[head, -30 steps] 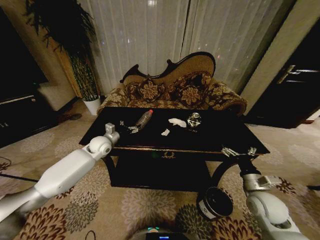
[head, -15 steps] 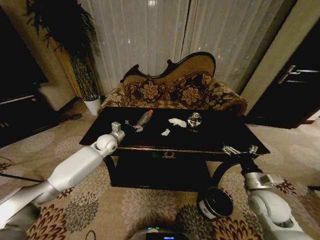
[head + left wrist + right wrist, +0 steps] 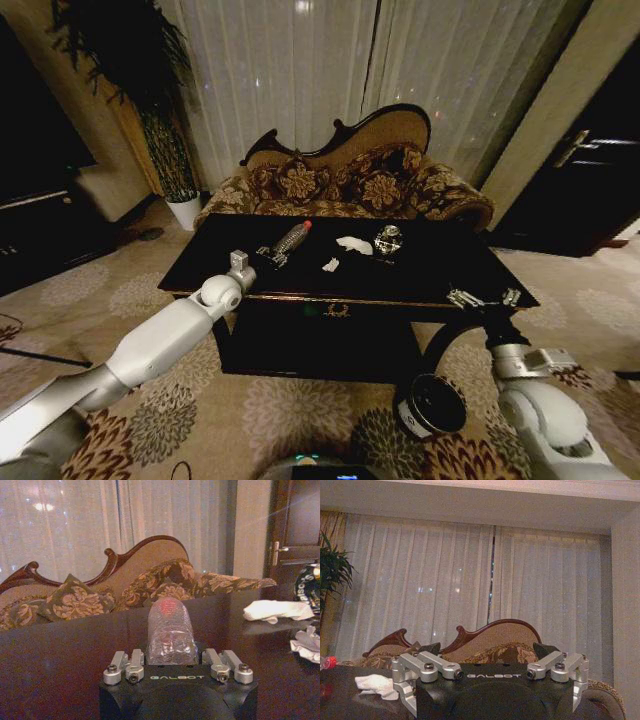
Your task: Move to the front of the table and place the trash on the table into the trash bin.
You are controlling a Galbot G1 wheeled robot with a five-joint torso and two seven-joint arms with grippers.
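Note:
The dark glossy table (image 3: 420, 285) carries two white paper wads (image 3: 354, 243) (image 3: 331, 264), a shiny black rounded item (image 3: 388, 238) and a clear plastic bottle with a red cap (image 3: 289, 240) lying on its side. My left gripper (image 3: 264, 257) is closing on the bottle's base. In the left wrist view the bottle (image 3: 171, 630) lies straight ahead between the closing jaws, with a wad (image 3: 272, 610) off to one side. My right gripper (image 3: 486, 298) hangs open at the table's front right edge. The black trash bin (image 3: 432, 404) stands on the carpet below it.
A floral carved-back sofa (image 3: 345, 180) stands right behind the table. A potted plant in a white pot (image 3: 185, 210) is at the back left and a dark door (image 3: 590, 160) at the right. Patterned carpet (image 3: 290, 410) lies open before the table.
My left arm has reached forward and to the right over the table, bringing its gripper up to the bottle's base. The right arm has barely moved.

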